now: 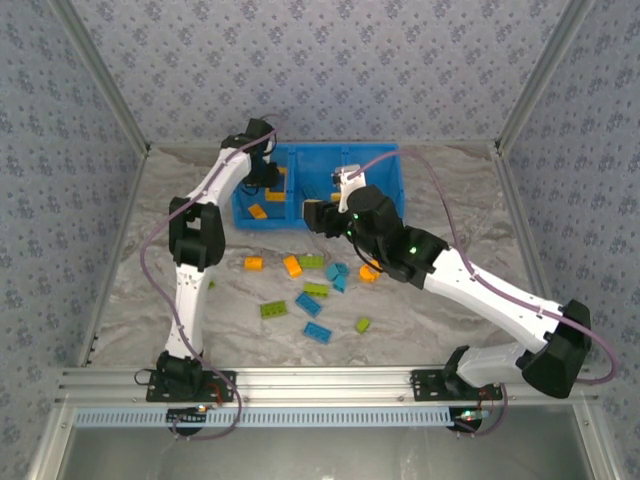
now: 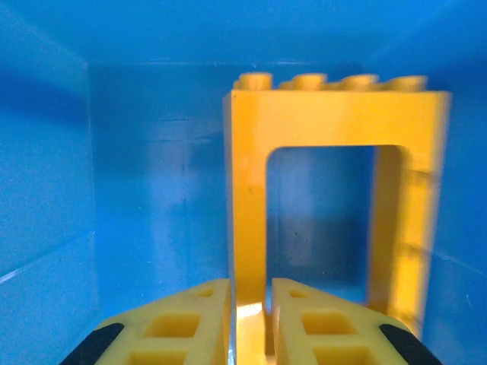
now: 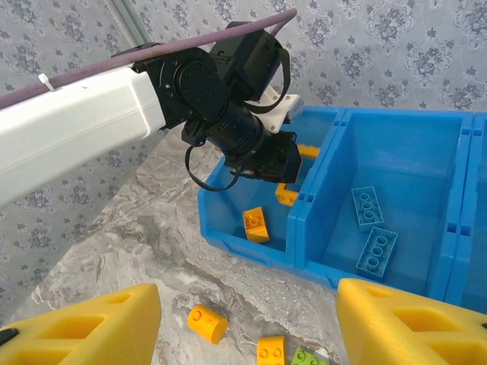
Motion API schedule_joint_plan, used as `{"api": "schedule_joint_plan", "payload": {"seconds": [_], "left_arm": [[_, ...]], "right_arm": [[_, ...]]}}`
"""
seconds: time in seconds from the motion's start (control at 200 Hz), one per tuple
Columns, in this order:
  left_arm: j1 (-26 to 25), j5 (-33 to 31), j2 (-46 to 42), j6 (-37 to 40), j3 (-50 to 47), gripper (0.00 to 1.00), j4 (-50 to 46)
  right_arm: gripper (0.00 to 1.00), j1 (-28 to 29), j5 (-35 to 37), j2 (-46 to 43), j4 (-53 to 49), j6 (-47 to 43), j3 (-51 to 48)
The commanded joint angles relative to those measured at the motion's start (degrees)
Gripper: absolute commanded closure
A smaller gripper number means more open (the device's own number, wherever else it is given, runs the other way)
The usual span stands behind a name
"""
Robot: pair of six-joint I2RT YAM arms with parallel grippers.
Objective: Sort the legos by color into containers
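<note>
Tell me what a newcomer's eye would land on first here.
The bright blue bin at the far side of the table stands out, with the left arm reaching into its left end. In the left wrist view an orange frame piece looms against blue walls, one leg between the left gripper fingers. Orange, blue and green legos lie scattered in front of the bin.

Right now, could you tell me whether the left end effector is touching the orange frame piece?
Cannot tell. In the left wrist view, the orange frame piece stands between the jaws of the left end effector; neither contact nor gap is plain.
</note>
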Motion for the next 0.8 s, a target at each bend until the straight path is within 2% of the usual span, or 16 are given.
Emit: {"api": "schedule_joint_plan", "payload": {"seconds": [0.0, 0.075, 0.175, 0.3, 0.385, 0.465, 0.525, 0.66, 0.794], "left_arm": [[0.12, 1.14, -0.03, 0.70, 1.91, 0.78, -0.72], [0.21, 1.00, -0.70, 0.93, 1.90, 0.74, -0.63], [0.30, 0.75, -1.43, 1.03, 2.60, 0.74, -1.19], [0.25, -0.24, -5.12, -0.21, 1.37, 0.75, -1.02], [-0.13, -0.96, -10.97, -1.45, -2.32, 0.75, 1.44], [-0.53, -1.86, -17.58, -3.09, -7.12, 0.76, 4.13], [-1.06, -2.77, -22.95, -4.17, -11.46, 0.75, 6.37], [-3.54, -3.62, -36.70, -6.19, -24.47, 0.70, 12.01], [-10.04, -2.76, -52.24, -6.19, -39.56, 0.63, 20.58]], "right_arm": [[0.35, 0.30, 2.13, -2.24, -2.08, 1.12, -2.06], [0.35, 0.35, 2.96, -2.84, -3.86, 1.77, -2.08], [0.36, 0.39, 4.30, -3.29, -8.40, 4.05, -1.90], [0.38, 0.50, 5.67, -3.53, -17.72, 11.25, -1.96], [0.39, 0.60, 6.68, -3.27, -28.14, 20.92, -2.27], [0.41, -0.04, 5.32, -2.13, -38.15, 29.88, -2.80], [0.42, -0.30, 2.83, -2.10, -41.78, 35.72, -4.92], [0.41, -1.97, -5.17, -3.55, -39.67, 44.88, -12.02], [0.35, -2.27, -14.66, -2.06, -33.58, 54.64, -19.27]]}}
